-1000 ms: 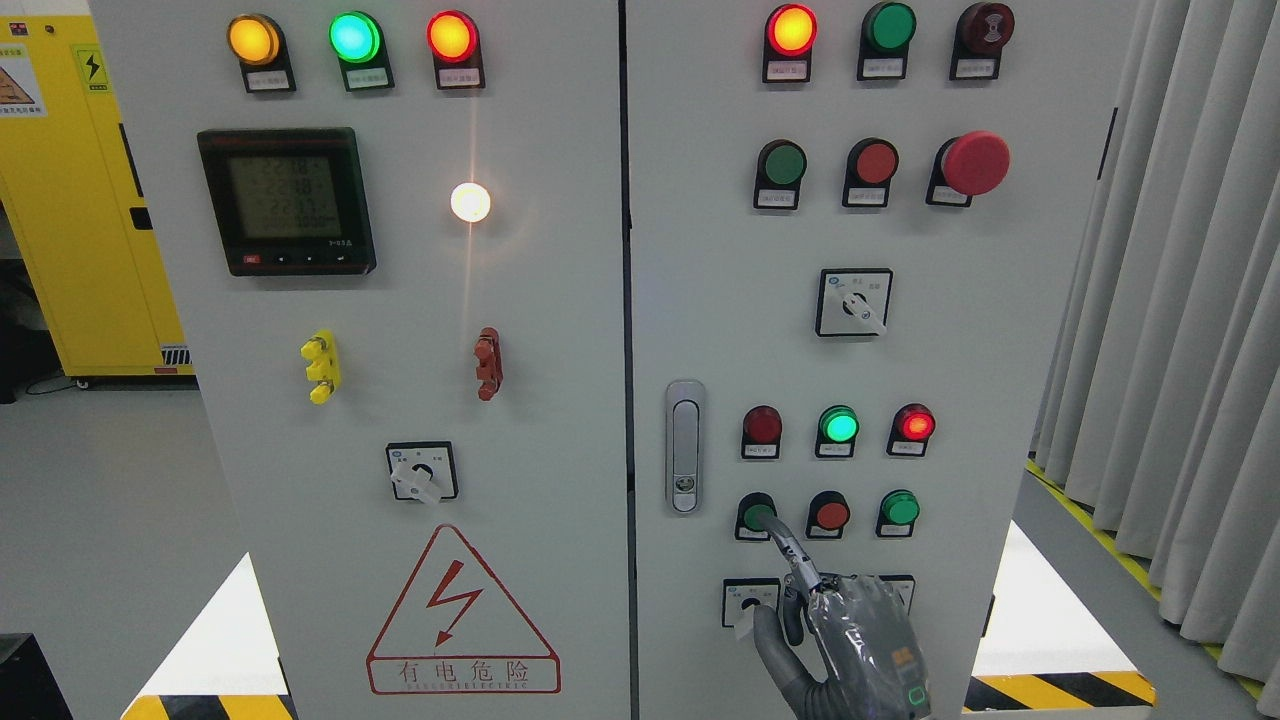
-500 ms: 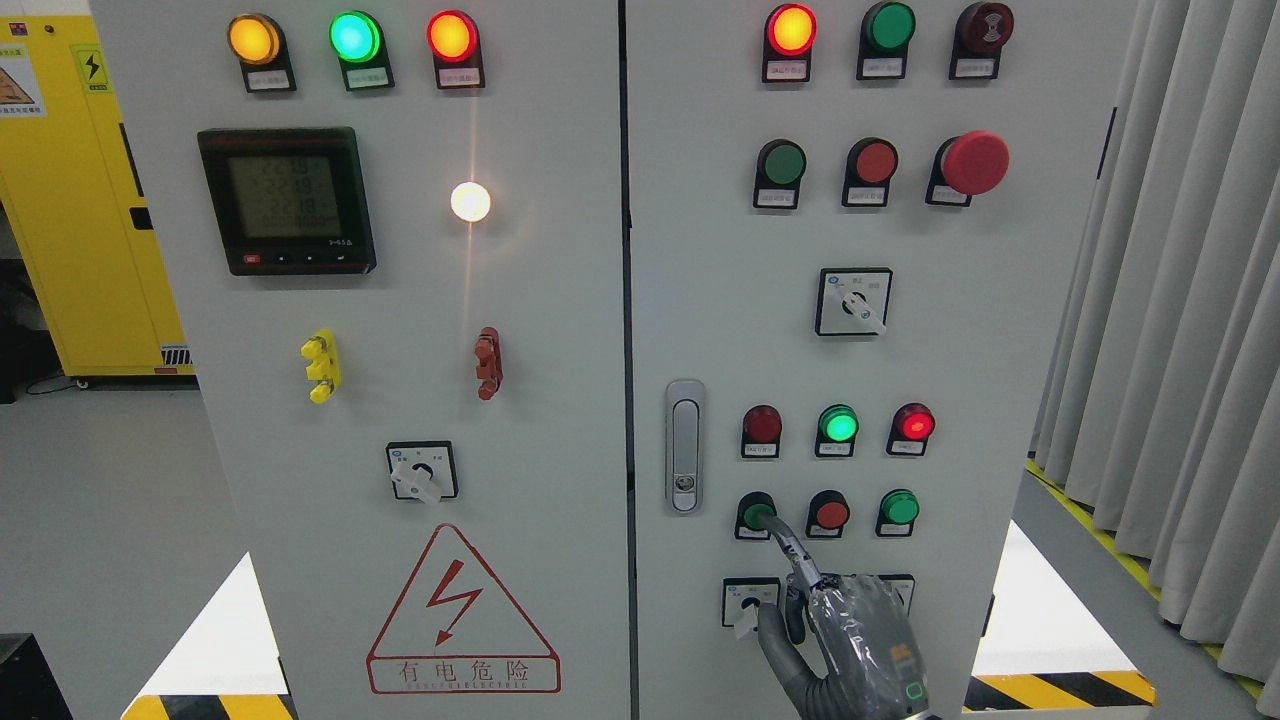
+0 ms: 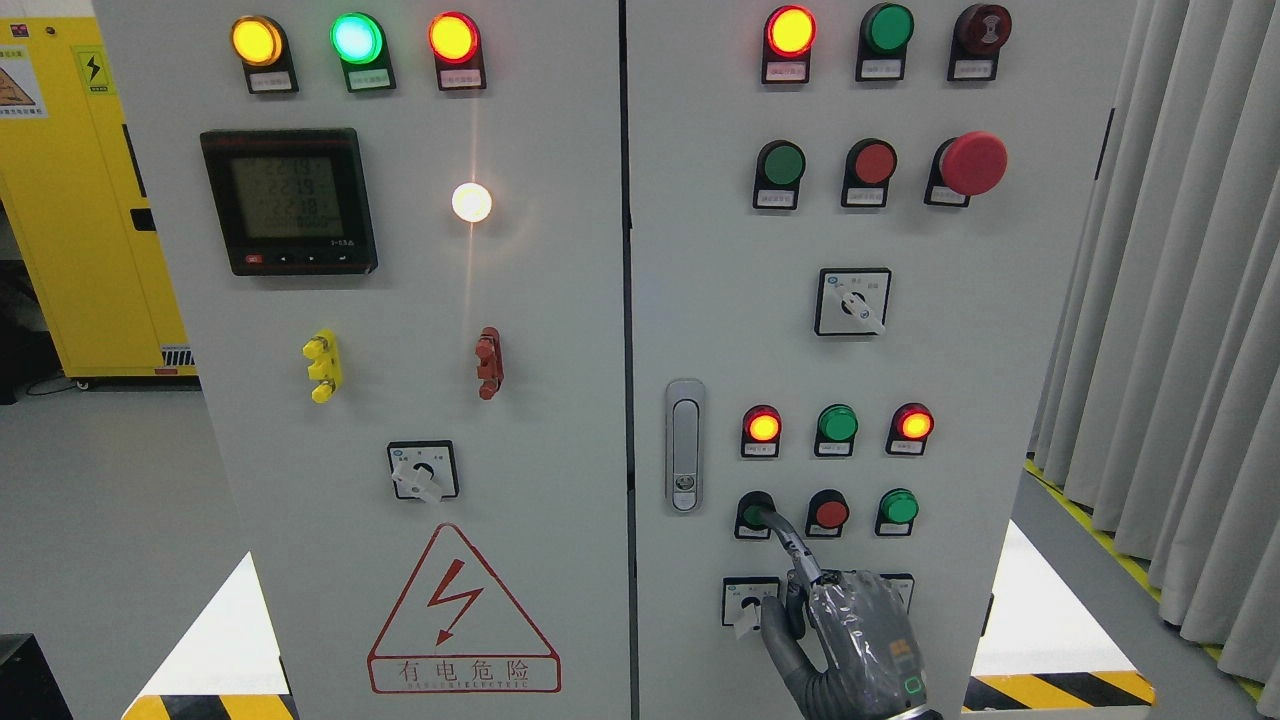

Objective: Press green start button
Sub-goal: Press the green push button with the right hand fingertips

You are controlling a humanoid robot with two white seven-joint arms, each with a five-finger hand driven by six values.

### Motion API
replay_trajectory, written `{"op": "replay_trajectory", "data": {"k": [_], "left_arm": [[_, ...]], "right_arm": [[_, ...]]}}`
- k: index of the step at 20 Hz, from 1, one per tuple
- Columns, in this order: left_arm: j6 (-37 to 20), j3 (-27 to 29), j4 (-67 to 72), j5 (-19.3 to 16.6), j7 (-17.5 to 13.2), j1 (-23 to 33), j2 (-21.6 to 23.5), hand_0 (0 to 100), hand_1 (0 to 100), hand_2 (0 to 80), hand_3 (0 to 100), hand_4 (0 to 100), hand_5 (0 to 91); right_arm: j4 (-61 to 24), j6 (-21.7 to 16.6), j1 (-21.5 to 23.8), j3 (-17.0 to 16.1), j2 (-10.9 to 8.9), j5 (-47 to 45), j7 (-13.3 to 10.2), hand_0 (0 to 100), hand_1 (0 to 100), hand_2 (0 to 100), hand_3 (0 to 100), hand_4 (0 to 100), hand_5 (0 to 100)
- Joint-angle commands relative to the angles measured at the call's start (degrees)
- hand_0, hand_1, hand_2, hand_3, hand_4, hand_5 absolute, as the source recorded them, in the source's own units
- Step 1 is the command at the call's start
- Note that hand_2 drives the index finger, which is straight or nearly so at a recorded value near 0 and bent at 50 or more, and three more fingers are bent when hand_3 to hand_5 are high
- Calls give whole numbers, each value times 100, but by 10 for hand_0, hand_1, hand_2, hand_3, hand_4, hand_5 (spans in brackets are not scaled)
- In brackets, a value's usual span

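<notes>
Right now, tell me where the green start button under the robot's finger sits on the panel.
In the head view, the green start button is on the right cabinet door, lower part, leftmost in its row beside the red button, right of the door latch. The right hand has a fingertip on it.

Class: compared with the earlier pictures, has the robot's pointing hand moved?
Barely. The right hand keeps its index fingertip on the green start button, shifted only slightly toward the door handle.

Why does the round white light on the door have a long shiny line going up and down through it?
In the head view, the white lamp is so bright that it flares in the camera, making a thin vertical streak and a soft halo on the grey left door. The rest of the picture looks sharp and evenly lit.
</notes>
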Motion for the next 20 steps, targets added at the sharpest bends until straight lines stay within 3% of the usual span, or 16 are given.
{"op": "replay_trajectory", "data": {"k": [1, 12, 20], "left_arm": [[2, 0, -5, 0, 2, -2, 0, 120, 556, 0, 0, 0, 0], [2, 0, 4, 0, 2, -2, 0, 120, 556, 0, 0, 0, 0], [2, 0, -5, 0, 2, -2, 0, 120, 556, 0, 0, 0, 0]], "right_arm": [[156, 18, -22, 44, 2, 1, 33, 829, 901, 10, 941, 984, 1000], [-327, -52, 109, 44, 10, -51, -54, 835, 902, 23, 940, 983, 1000], [-670, -96, 180, 88, 2, -104, -177, 905, 902, 28, 936, 978, 1000]]}}
